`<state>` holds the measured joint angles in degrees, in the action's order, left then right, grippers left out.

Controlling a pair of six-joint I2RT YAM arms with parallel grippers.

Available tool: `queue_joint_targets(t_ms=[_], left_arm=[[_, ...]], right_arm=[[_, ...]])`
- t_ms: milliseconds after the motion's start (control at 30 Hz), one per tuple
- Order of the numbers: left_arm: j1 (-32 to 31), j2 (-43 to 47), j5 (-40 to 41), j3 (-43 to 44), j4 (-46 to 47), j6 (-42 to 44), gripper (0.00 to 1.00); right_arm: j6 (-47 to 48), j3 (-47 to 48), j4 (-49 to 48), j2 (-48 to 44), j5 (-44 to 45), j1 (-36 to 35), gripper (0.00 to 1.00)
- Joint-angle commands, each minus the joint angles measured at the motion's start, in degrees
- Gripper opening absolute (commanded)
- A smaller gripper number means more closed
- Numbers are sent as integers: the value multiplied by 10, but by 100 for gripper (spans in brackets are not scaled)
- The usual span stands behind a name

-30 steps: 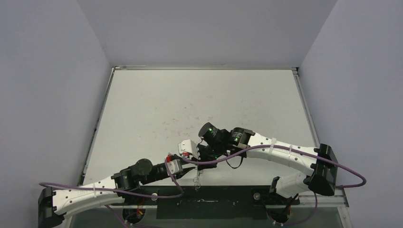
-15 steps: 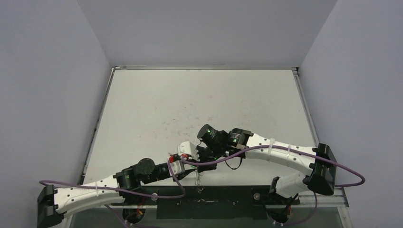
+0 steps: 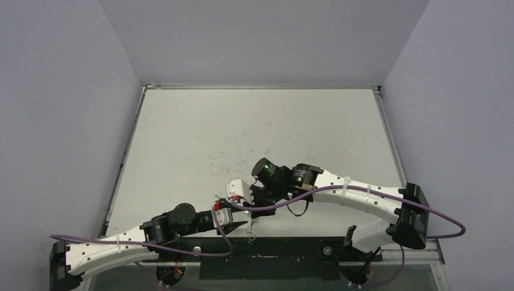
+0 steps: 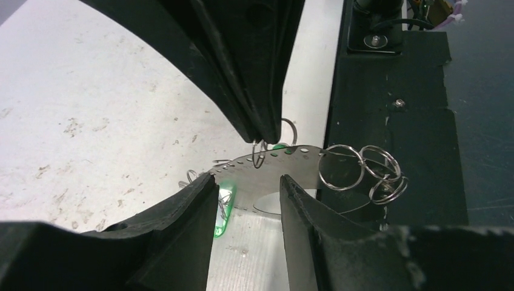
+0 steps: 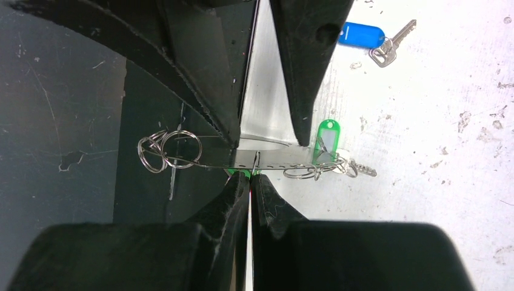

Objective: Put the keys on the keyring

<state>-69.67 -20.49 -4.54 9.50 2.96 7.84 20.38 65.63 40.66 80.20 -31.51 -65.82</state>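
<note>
The keyring (image 4: pixel 291 163), a thin silvery band with small holes, hangs level above the table's near edge. My right gripper (image 5: pixel 250 176) is shut on a small wire ring threaded through one of its holes, and a bit of green shows at the fingertips. My left gripper (image 4: pixel 248 180) stands open on either side of the band, not pinching it. A green key (image 5: pixel 326 138) lies by the band's end, its rings tangled there. On the table farther off lies a blue key (image 5: pixel 362 33). From above, both grippers meet low in the middle (image 3: pixel 245 215).
A bunch of loose split rings (image 4: pixel 370 173) dangles from the keyring's other end, over the black strip (image 4: pixel 394 121) along the table's near edge. The white table top (image 3: pixel 254 133) stretches away behind the arms.
My left gripper's jaws have opened off the keyring band, and that arm has slid slightly toward the near edge. The right gripper stays shut in nearly the same spot.
</note>
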Motion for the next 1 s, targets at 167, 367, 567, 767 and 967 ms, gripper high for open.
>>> queue_joint_targets(t_ms=[167,367,567,767,967], left_arm=[[-2,-53,-30,18,96,-9,39],[-2,-74,-14,25,117,3,24],[-2,-59,-15,28,108,4,18],[-2,-37,-16,22,104,2,16],[-2,-70,-24,29,100,4,16]], right_arm=[[2,20,-26,-10,7,-1,0],[3,20,-24,-10,5,-1,0],[3,21,-24,-9,5,-3,0],[4,22,-24,-7,3,-3,0],[1,24,-28,-4,1,-4,0]])
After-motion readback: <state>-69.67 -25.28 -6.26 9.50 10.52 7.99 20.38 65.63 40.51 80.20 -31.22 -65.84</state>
